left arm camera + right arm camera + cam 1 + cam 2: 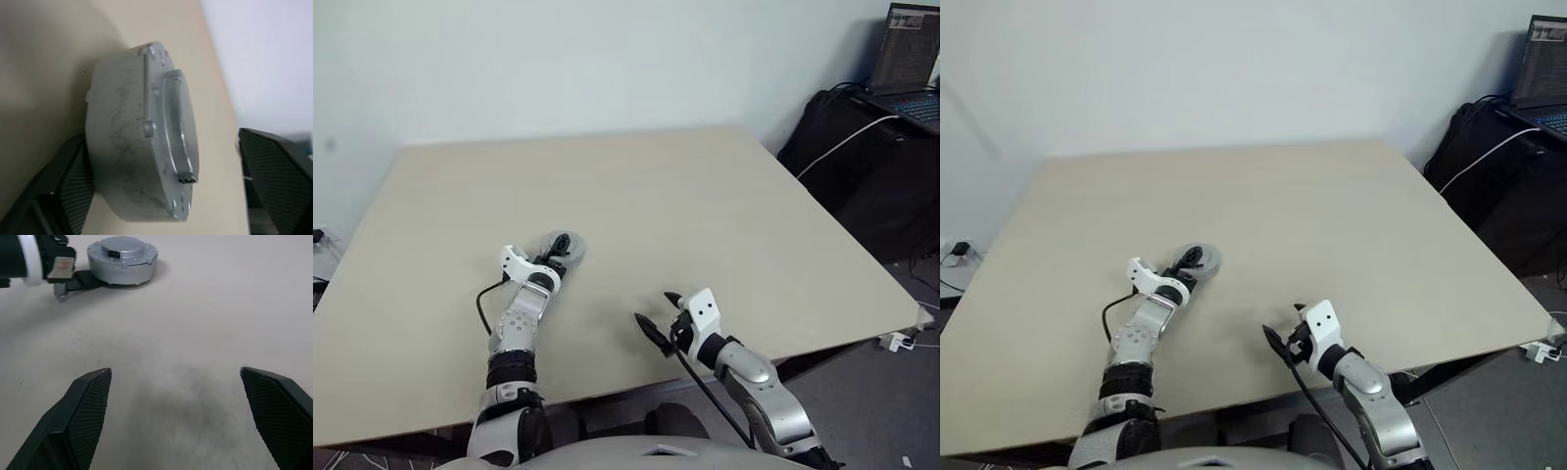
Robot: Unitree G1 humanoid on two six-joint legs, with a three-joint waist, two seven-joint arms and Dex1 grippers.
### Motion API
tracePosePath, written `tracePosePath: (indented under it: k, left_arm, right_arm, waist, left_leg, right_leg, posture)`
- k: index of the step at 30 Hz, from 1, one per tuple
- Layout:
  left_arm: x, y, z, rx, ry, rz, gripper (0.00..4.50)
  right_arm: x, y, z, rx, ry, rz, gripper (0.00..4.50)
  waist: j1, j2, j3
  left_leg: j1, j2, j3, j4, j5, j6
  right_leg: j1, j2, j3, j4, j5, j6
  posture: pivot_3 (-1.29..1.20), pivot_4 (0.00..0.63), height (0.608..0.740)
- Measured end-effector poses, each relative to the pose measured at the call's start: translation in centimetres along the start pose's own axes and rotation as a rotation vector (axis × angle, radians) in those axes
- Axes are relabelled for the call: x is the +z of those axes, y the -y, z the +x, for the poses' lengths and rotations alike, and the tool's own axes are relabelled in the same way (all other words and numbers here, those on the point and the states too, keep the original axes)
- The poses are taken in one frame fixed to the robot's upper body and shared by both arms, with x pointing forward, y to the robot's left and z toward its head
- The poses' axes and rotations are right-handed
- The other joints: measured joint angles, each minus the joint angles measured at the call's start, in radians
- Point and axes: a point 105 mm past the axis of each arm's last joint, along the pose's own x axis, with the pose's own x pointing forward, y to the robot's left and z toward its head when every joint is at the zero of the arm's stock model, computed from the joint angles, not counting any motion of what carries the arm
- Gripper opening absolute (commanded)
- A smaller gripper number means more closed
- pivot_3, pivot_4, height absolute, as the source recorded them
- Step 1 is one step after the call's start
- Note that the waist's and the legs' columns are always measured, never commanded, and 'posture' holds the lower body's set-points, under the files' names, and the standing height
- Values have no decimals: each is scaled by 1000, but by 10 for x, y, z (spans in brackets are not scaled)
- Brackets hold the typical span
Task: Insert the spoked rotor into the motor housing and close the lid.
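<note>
Right gripper [658,317]: nearest, spread wide, empty, above bare beige tabletop [705,215]. Left gripper [166,196]: wide, my fingers flanking, not clamping, the round grey metal motor housing with lid seated [122,259], resting mid-tabletop. Advice: withdraw straight back without nudging it.
</note>
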Motion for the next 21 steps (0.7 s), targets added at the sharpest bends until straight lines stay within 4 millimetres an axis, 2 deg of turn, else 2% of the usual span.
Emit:
tracePosePath:
  k: [8, 15, 19, 21]
  left_arm:
    - [7, -24, -41, 49, -9, 112, 4454]
    - [-8, -40, -78, -6, -107, 617, 4454]
    - [-13, -47, -94, -19, -44, 797, 4454]
    - [-10, -43, -100, -30, 40, 927, 4454]
  right_arm:
    - [-3, 1, -1, -1, -21, 8, 4500]
    - [3, 9, -1, -60, 15, 15, 4500]
    - [10, 16, -1, -132, 66, -15, 4500]
    - [10, 18, -3, -176, 97, -16, 4500]
  waist:
    - [-14, 2, -4]
    - [-14, 8, -10]
    - [-8, 8, -9]
    - [-1, 9, -8]
  left_leg:
    - [2, 1, 1, 0, 0, 0]
    - [4, 3, 2, -1, -1, -2]
    - [4, 7, 2, -2, -1, -2]
    - [3, 8, 2, -3, -1, -3]
  right_leg:
    - [1, 0, 1, 1, 0, -1]
    - [-2, 0, 1, 1, -1, -1]
    - [-5, -2, 0, 1, -1, -1]
    - [-6, -3, 0, 1, -1, -2]
  posture:
    - [0, 0, 740]
    - [0, 0, 740]
    - [0, 0, 740]
    - [0, 0, 740]
